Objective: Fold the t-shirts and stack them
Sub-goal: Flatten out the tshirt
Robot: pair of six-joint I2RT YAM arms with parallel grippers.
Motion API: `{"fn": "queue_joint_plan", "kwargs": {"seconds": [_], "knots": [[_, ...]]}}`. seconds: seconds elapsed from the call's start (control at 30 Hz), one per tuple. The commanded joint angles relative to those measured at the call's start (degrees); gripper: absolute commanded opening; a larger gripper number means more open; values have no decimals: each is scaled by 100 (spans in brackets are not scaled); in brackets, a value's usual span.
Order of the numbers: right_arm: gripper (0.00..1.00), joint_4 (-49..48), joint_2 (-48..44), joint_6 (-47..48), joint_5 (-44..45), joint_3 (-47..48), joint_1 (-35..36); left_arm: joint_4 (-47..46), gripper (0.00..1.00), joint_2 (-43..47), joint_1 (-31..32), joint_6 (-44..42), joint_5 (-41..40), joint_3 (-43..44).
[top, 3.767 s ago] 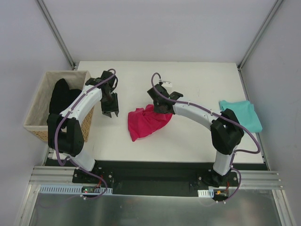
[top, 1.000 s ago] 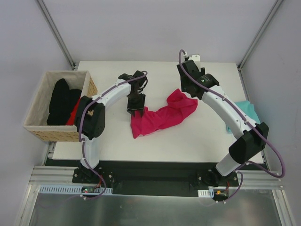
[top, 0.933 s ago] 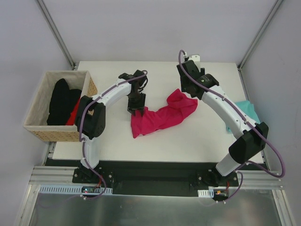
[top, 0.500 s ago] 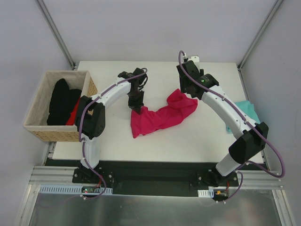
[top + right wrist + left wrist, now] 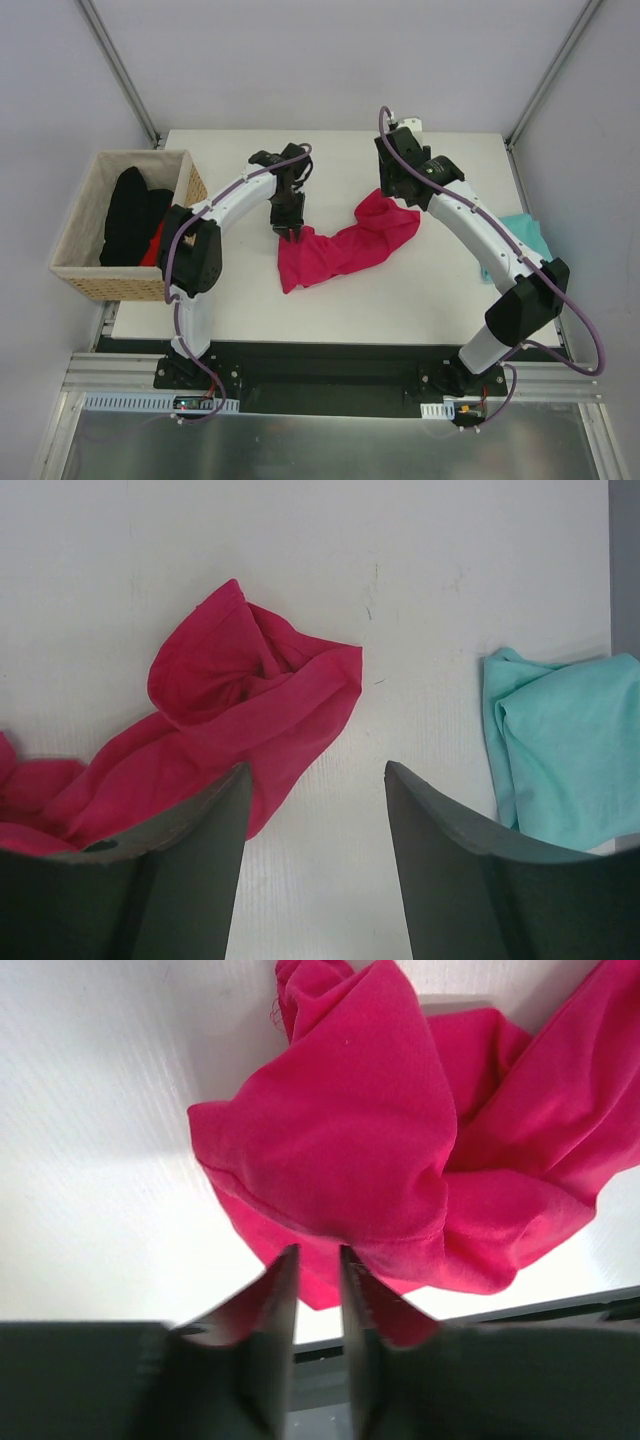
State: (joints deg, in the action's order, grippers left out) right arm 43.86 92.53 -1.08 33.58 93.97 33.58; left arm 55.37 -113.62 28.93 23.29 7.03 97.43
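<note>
On the white bench (image 5: 400, 300), a crimson-pink t-shirt (image 5: 340, 245) lies crumpled in a loose band across the middle; the left claw (image 5: 313, 1250) hangs right at its left end, fingers parted by only a narrow slit, tips at the hem, with bare bench showing through the gap, so released rather than clenched; the right claw (image 5: 315, 765) hovers over the shirt's far right end, spread wide and grasping nothing; near the bench's right edge, well apart from the pink one, lies a teal t-shirt (image 5: 525, 235), partly under the right arm; at the left edge stands a wicker basket (image 5: 78, 210) with black cloth (image 5: 130, 215) inside
</note>
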Motion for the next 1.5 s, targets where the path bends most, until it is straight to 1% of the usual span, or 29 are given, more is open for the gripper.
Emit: {"fn": "queue_joint_plan", "kwargs": {"seconds": [0.0,0.1,0.2,0.37,0.6,0.73,0.97,1.0,1.07,1.1,1.13,1.3,1.47], "knots": [[59,-88,-7,-103,-97,244,25,281,30,437,51,9,-17,101],[59,-114,46,-120,-150,270,34,281,41,490,52,18,27,75],[59,-123,90,-129,-185,306,25,325,46,525,60,9,36,180],[59,-167,107,-112,-194,323,25,457,47,377,78,-8,141,531],[59,-167,63,-103,-142,244,8,606,47,34,262,-35,220,857],[59,-184,-24,-94,-115,139,-18,632,47,-186,350,-26,281,953],[59,-202,-51,-76,-142,7,-97,659,46,-283,394,9,220,910],[59,-211,-42,-76,-168,-10,-98,668,45,-283,403,18,211,892],[59,-211,-42,-68,-185,-19,-106,668,39,-301,403,53,150,857],[59,-211,-33,-68,-194,-19,-106,668,11,-301,403,79,132,848],[59,-211,-16,-59,-194,-11,-106,676,0,-309,403,88,115,848],[59,-211,-7,-68,-247,24,-106,685,0,-222,403,176,80,839],[59,-220,10,-50,-282,95,-98,685,0,-20,394,290,-254,927]]}}
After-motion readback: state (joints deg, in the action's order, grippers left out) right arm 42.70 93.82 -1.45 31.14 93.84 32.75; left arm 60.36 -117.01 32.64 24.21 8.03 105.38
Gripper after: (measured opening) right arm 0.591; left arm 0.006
